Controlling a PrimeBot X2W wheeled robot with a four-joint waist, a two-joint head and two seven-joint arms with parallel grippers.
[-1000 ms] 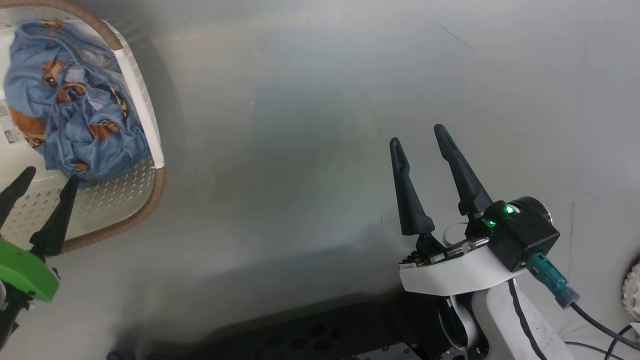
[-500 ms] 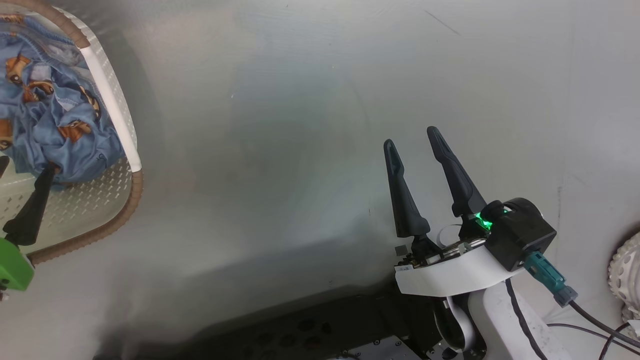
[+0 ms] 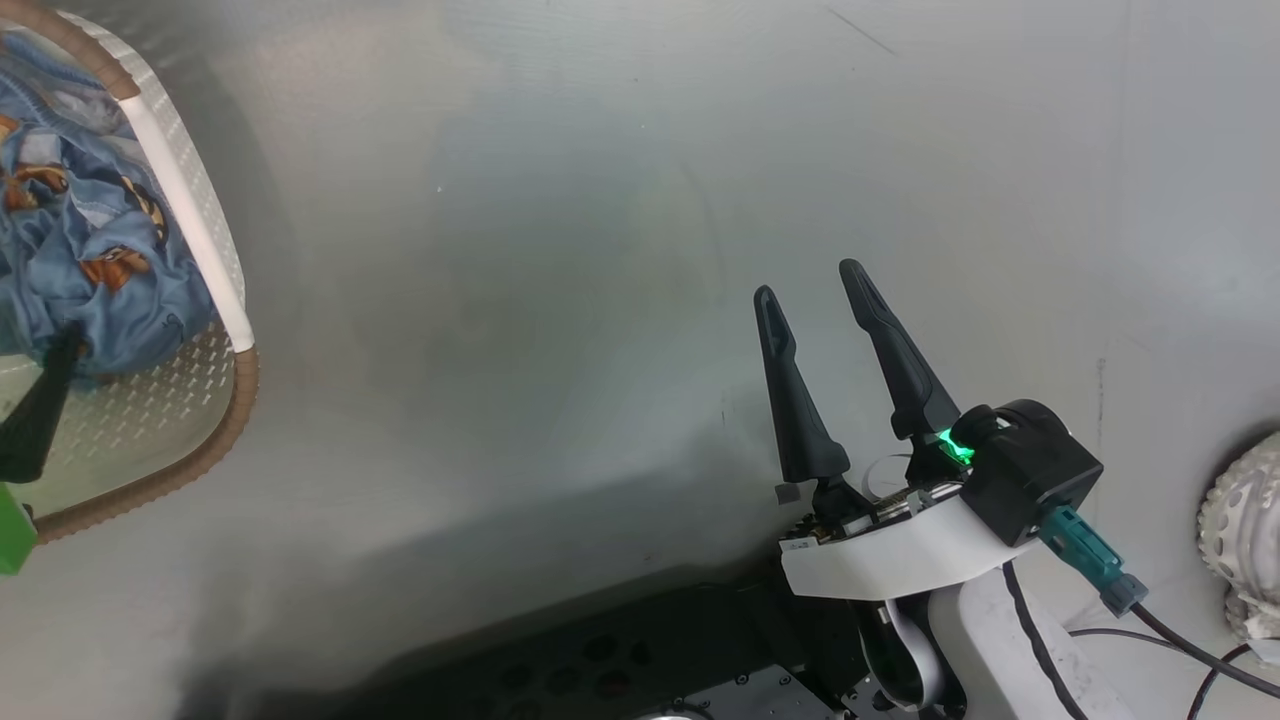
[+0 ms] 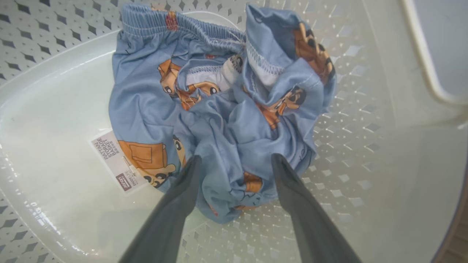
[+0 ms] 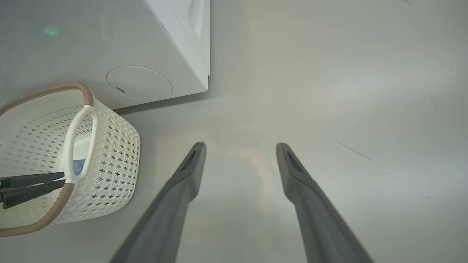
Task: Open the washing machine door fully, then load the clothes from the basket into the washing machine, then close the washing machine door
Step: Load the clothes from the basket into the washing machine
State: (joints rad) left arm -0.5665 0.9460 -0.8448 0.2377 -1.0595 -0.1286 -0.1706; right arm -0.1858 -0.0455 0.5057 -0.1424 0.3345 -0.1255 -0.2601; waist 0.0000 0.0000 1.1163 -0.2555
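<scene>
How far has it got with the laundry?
Early on. The clothes still lie bunched in the basket, so loading has not begun. In hand: the left gripper is open, fingertips at the heap, not yet closed on it. The right gripper hangs open over bare floor. A lower corner of the washing machine gives no clue whether its door is open. Left: loading, then closing the door.

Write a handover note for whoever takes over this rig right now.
Left gripper: open, down inside the basket, jaws astride the clothes, nothing gripped.
Right gripper: open, empty, over bare floor.
Basket stands on the floor beside the washing machine.
Done: whether the door is open cannot be told.
Left: grip the clothes, load them, close the door.
</scene>
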